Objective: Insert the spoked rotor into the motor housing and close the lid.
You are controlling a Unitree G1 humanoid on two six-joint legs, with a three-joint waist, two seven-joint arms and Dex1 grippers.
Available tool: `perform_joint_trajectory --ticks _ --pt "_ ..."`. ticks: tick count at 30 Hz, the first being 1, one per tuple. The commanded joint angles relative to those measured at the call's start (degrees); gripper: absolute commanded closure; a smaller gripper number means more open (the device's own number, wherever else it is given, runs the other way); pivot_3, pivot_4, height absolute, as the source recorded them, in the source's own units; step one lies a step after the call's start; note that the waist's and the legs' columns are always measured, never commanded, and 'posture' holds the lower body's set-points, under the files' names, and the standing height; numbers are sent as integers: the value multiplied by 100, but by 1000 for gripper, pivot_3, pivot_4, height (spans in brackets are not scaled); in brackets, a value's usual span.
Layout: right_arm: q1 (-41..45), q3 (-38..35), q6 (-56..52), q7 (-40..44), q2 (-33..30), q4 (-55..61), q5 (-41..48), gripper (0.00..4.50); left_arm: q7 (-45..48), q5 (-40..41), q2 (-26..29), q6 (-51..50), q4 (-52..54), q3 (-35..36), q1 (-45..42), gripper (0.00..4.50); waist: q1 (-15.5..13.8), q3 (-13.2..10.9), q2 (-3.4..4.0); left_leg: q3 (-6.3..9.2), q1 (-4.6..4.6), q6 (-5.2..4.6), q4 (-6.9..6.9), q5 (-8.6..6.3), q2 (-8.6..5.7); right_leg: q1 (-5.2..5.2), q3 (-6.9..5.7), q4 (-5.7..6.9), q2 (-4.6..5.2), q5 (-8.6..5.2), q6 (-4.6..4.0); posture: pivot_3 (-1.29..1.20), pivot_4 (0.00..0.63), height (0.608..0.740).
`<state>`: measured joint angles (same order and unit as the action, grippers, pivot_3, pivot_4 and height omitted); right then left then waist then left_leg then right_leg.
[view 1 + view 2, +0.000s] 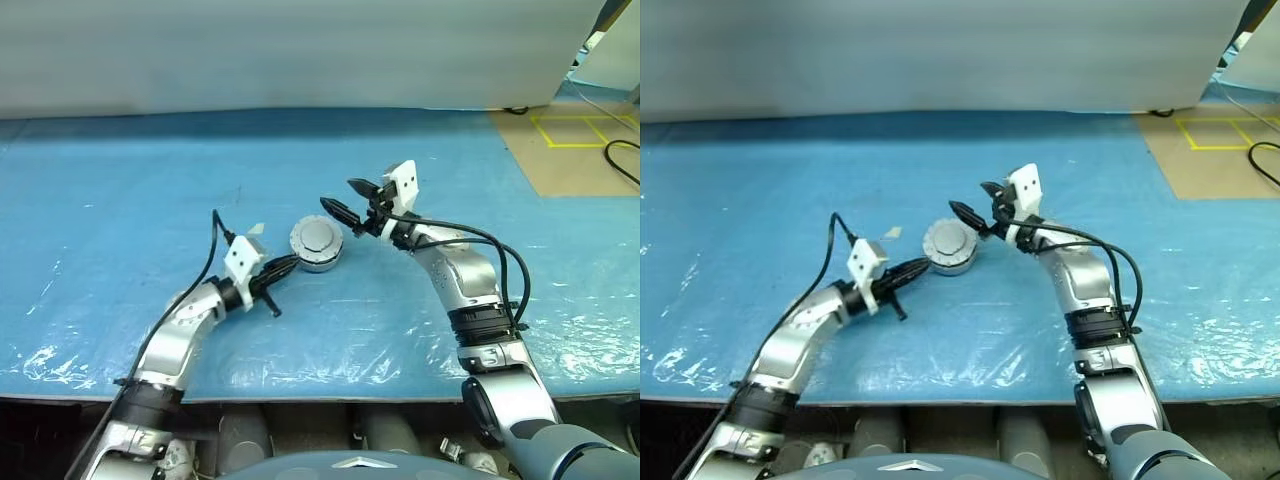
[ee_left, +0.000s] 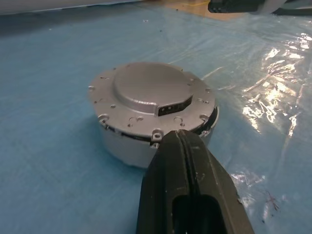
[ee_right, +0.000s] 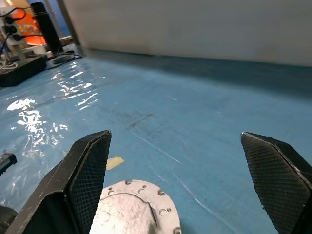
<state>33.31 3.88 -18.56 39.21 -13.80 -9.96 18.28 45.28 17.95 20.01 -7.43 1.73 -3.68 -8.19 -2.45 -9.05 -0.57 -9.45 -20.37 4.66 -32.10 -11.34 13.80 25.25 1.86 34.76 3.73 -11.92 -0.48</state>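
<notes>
The motor housing [image 1: 318,263] stands in the middle of the blue table with the lid [image 1: 316,238] lying flat on top, plain grey face up. From close by, a dark gap shows between the lid [image 2: 151,90] and the housing wall [image 2: 124,145] on one side. The spoked rotor is hidden. My left gripper [image 1: 290,263] is shut with nothing in it, its tip just left of the housing, close to the rim. My right gripper [image 1: 342,196] is open and hovers just right of and above the lid, with nothing between its fingers [image 3: 90,168].
Crinkled blue plastic sheet [image 1: 120,200] covers the table. A small scrap of tape [image 1: 253,229] lies left of the housing. A white panel [image 1: 300,50] closes off the back. At the far right are brown floor with yellow tape [image 1: 575,130] and a black cable [image 1: 620,160].
</notes>
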Motion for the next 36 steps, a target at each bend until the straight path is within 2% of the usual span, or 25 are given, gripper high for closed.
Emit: perform_joint_trajectory --ticks 1,8,14,18,22,25,28,30,31,36 --pt "67 303 464 368 -18 223 -191 38 38 448 124 -232 527 357 137 4500 -5 0 0 0 -2 0 -4 0 -2 0 0 0 0 0 0 0 150 740" --pt "24 860 683 817 -246 69 -695 38 -161 2152 97 -1660 1184 1138 469 4500 -8 0 0 0 -5 0 -4 0 0 1 -3 -1 0 0 0 0 150 740" --pt "75 947 680 836 -323 -236 -1015 38 -306 2577 155 -2083 1325 1403 544 4500 -3 0 -1 0 -4 -1 -6 0 -2 0 -1 0 -2 0 0 0 150 740" --pt "146 1051 526 794 -349 -511 -1270 38 -362 2380 182 -1908 1306 1401 492 4500 1 0 -1 0 -5 -1 -6 0 -2 0 -1 -1 -7 0 0 0 150 740" --pt "200 1058 309 805 -243 -607 -1279 38 -327 1549 313 -1291 1141 1082 446 4500 9 0 -1 1 -2 -1 -7 0 -1 -1 0 0 -8 0 0 0 150 740" --pt "279 1094 299 749 -171 -733 -1370 38 -244 1209 338 -1031 1079 867 438 4500 7 0 -1 1 3 -2 -8 0 -1 -7 0 0 -6 0 0 0 150 740" --pt "332 1113 309 711 -161 -851 -1470 591 -216 1012 327 -840 1039 772 410 4500 6 0 -1 1 3 -1 -8 0 0 -7 0 1 -6 0 0 0 150 740" --pt "352 1153 373 686 -187 -924 -1572 1217 -247 929 302 -718 999 781 379 4500 5 0 -2 1 4 -1 -9 0 0 -7 0 4 -7 0 0 0 150 740" --pt "356 1157 390 685 -191 -949 -1592 1378 -243 820 328 -623 964 753 357 4500 4 0 -2 1 5 -1 -11 0 0 -8 0 7 -7 0 -1 0 150 740" --pt "359 1178 448 769 -247 -856 -1628 1377 -374 317 297 -276 645 602 63 4500 1 0 -2 1 25 -2 -17 0 -2 -26 1 11 6 1 -1 0 150 740"
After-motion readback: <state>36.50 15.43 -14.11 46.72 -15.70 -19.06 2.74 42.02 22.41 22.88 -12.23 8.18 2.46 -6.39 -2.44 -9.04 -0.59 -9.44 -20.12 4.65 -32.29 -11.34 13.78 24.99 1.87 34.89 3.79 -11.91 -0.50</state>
